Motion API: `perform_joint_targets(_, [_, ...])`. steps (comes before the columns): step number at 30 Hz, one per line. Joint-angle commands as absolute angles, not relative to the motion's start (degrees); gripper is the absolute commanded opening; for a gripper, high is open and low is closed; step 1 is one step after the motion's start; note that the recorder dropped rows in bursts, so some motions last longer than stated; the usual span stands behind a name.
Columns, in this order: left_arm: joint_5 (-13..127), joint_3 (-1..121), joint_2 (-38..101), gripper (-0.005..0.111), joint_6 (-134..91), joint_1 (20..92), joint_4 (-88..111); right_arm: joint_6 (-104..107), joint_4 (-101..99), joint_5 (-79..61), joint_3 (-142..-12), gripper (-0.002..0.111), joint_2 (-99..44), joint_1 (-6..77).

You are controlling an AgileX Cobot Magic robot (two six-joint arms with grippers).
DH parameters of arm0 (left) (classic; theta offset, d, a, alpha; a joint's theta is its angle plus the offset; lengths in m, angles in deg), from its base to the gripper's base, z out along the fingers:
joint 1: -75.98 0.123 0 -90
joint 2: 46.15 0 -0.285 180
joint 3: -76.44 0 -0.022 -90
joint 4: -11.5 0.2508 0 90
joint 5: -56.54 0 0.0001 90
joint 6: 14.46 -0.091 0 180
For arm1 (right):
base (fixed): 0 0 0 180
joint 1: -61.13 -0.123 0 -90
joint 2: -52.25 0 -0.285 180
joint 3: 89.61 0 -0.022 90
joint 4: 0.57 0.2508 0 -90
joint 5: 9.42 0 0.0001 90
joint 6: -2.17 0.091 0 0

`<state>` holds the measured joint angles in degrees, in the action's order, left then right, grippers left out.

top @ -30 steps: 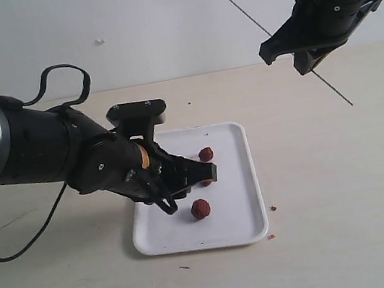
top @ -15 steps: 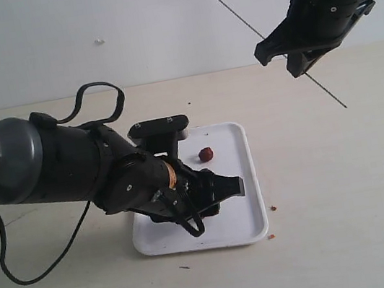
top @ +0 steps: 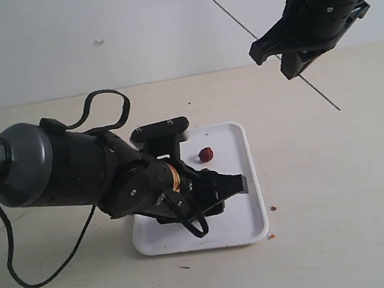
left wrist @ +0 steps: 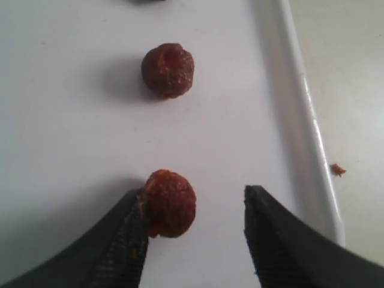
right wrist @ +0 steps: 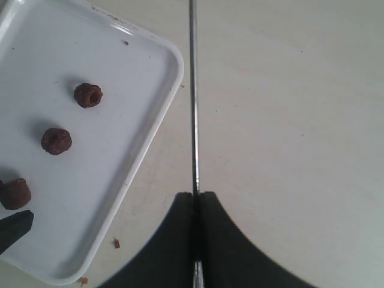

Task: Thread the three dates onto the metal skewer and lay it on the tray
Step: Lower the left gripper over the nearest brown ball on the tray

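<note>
The white tray (top: 251,200) lies on the table. Three dates (right wrist: 88,95) (right wrist: 56,141) (right wrist: 14,193) rest on it in a row. In the exterior view only the far date (top: 207,154) shows; my left arm hides the others. My left gripper (left wrist: 197,207) is low over the tray and open. The near date (left wrist: 170,203) touches the inner face of one finger, with a clear gap to the other finger. Another date (left wrist: 168,70) sits beyond. My right gripper (top: 295,63) (right wrist: 194,195) hangs high at the back right, shut on the thin metal skewer (top: 234,14) (right wrist: 193,90), which slants through it.
Small reddish crumbs (top: 273,208) (top: 270,236) lie on the table just off the tray's right rim. My bulky left arm (top: 72,170) and its black cable (top: 23,277) cover the tray's left side. A white wall stands behind the table.
My left arm has reached further over the tray and lowered, hiding two dates from the exterior view, and its jaws have widened. The right gripper and skewer have drifted slightly left.
</note>
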<state>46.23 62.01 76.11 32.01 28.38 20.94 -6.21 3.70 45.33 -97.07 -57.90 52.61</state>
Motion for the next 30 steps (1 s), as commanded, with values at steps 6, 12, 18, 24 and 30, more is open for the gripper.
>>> perform_joint_targets(6, [45.50, 62.43, 76.65, 0.051, 32.27, 30.12, 21.18, -6.76, 3.85, 44.53, -97.33, 0.000, -57.50, 52.91])
perform_joint_targets(12, [45.22, 62.43, 76.65, 0.051, 32.27, 30.12, 21.18, -6.76, 3.85, 44.06, -97.33, 0.000, -57.50, 52.91])
perform_joint_targets(18, [45.01, 62.46, 76.43, 0.051, 32.27, 29.17, 21.07, -6.76, 3.85, 43.94, -97.33, 0.000, -57.50, 52.91])
perform_joint_targets(24, [43.08, 62.46, 74.11, 0.051, 32.03, 28.61, 21.44, -6.76, 3.85, 44.20, -97.33, 0.000, -57.50, 52.91])
perform_joint_targets(30, [38.19, 62.46, 72.74, 0.051, 32.25, 28.89, 22.29, -6.76, 4.10, 44.18, -97.33, 0.000, -57.50, 52.91])
